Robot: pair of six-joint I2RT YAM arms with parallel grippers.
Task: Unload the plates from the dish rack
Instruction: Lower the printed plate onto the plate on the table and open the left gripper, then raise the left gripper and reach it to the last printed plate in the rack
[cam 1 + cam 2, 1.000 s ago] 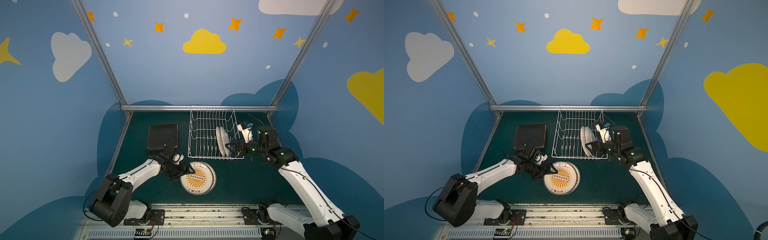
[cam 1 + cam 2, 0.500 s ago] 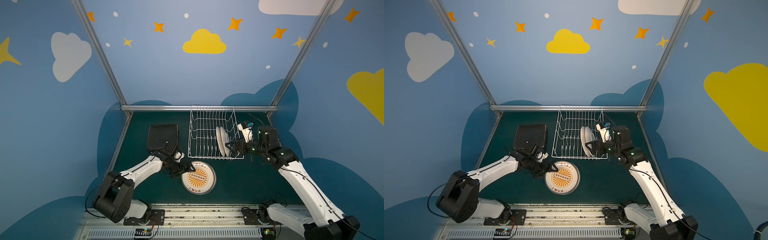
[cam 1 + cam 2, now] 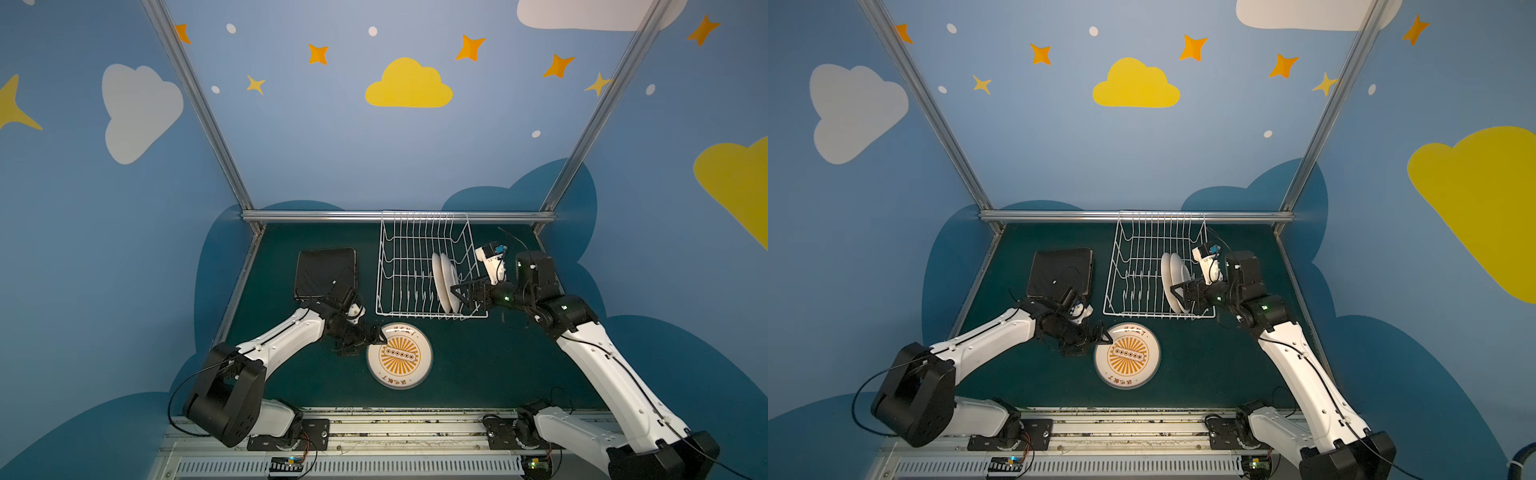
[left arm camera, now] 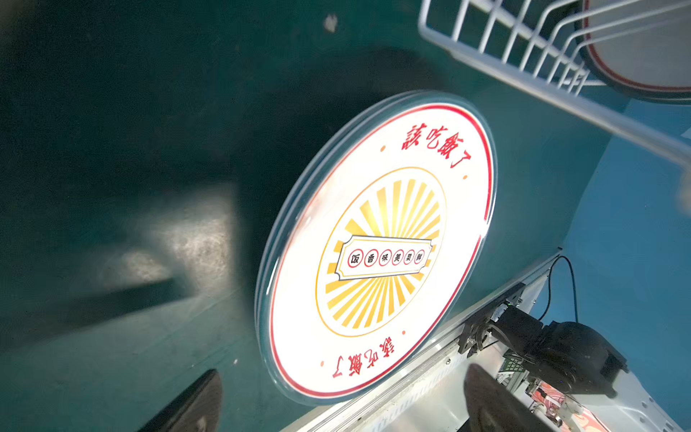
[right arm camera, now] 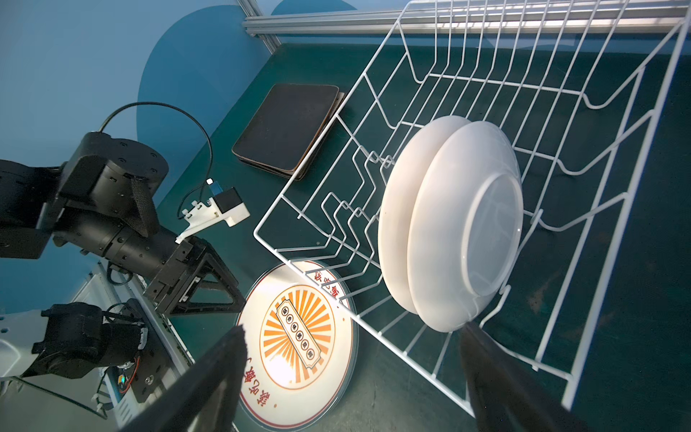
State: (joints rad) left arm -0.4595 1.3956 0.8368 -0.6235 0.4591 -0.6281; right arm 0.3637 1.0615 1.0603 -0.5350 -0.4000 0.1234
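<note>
Two white plates (image 3: 446, 282) stand on edge, backs outward, in the near right part of the dish rack (image 3: 409, 266). The right hand (image 3: 459, 293) sits just beside them at the rack's near right corner. Its fingers are spread wide apart and hold nothing. In the right wrist view the low rim of the nearer of these plates (image 5: 463, 224) lies between the two fingers, close to one of them.

A round plate (image 3: 400, 355) lies face up on the tabletop (image 3: 478, 365), just in front of the rack. The left wrist view shows a second rim under it. The left hand (image 3: 376, 334) is low at this plate's left edge, fingers apart and empty, with the tips right at the rim.

A stack of black square plates (image 3: 325, 272) lies flat on the tabletop to the left of the rack, behind the left arm.

The round plate (image 4: 377, 254) has a thin red ring and an orange sunburst centre. Red characters reading 該吃飯了 are printed twice near its rim, on opposite sides. A banner across the sunburst carries six small circled characters.
</note>
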